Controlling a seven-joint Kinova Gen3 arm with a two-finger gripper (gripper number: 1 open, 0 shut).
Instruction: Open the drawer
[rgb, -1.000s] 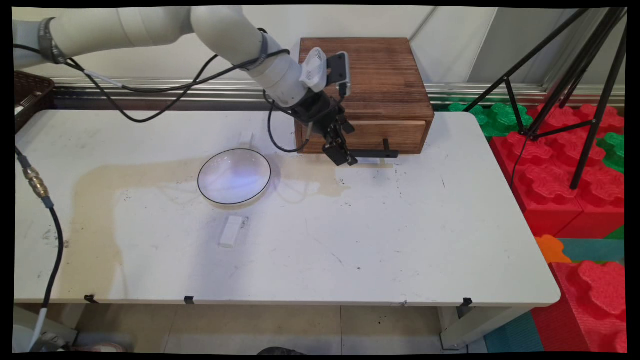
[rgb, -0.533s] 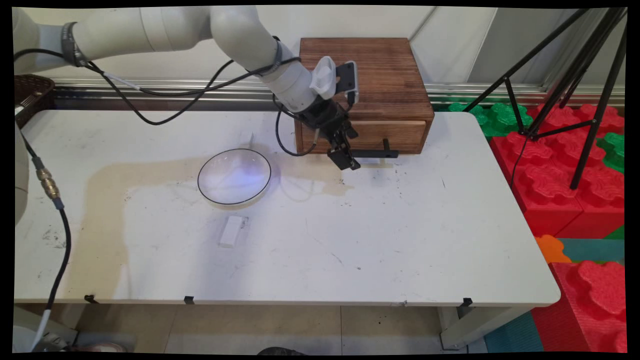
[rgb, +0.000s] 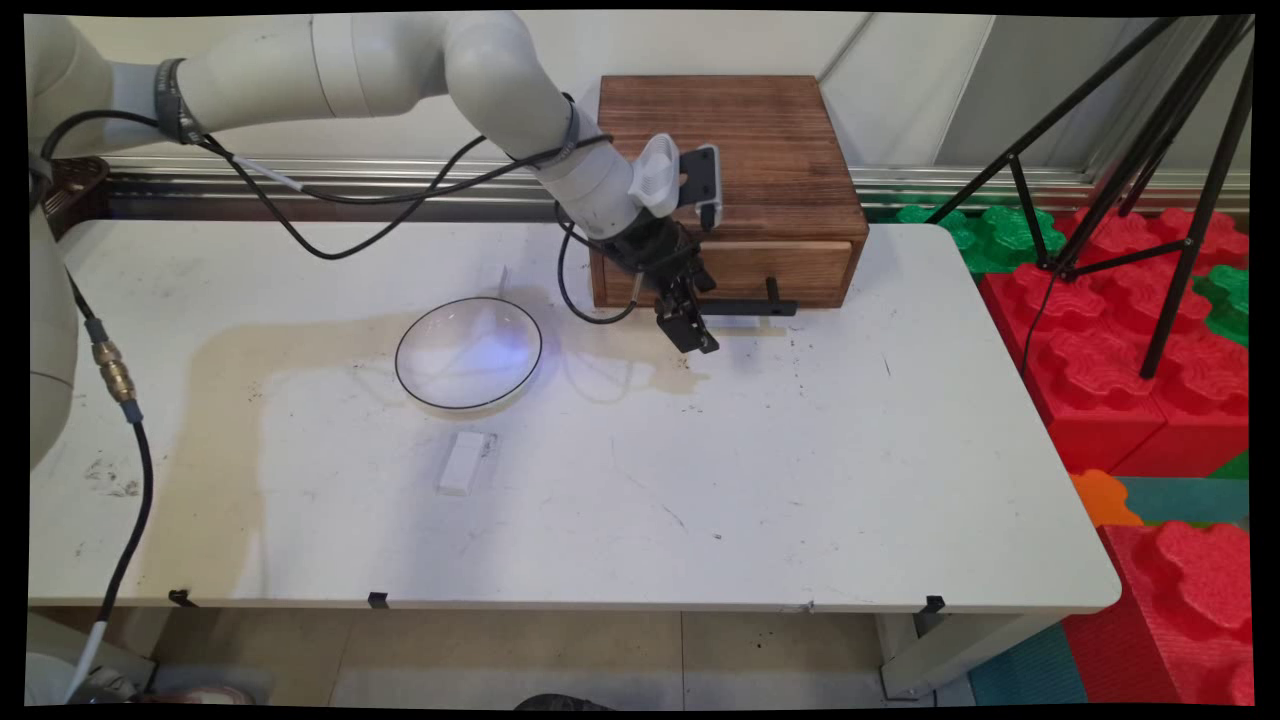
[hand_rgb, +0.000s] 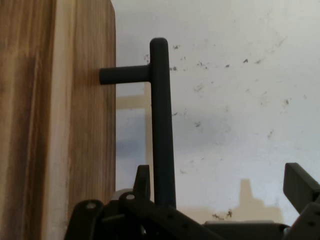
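A brown wooden box (rgb: 735, 160) stands at the table's back, its drawer front (rgb: 780, 270) carrying a black bar handle (rgb: 750, 308). My black gripper (rgb: 700, 340) hangs at the left end of that handle, just in front of the drawer. In the hand view the wooden drawer front (hand_rgb: 55, 125) fills the left side and the handle bar (hand_rgb: 161, 120) runs up the middle. My gripper (hand_rgb: 222, 182) is open: the bar lies between the fingers, close beside one finger (hand_rgb: 143, 177), while the other finger (hand_rgb: 300, 184) stands far off.
A white plate with a dark rim (rgb: 468, 352) sits left of the gripper, and a small white block (rgb: 461, 462) lies nearer the front. A black tripod (rgb: 1150, 150) and red and green foam blocks (rgb: 1150, 360) stand off the table's right side. The arm's tan shadow lies on the table.
The arm has swung to the right, and the gripper has moved mostly down, toward the table top, at the handle's left end. Box, plate and block have not moved.
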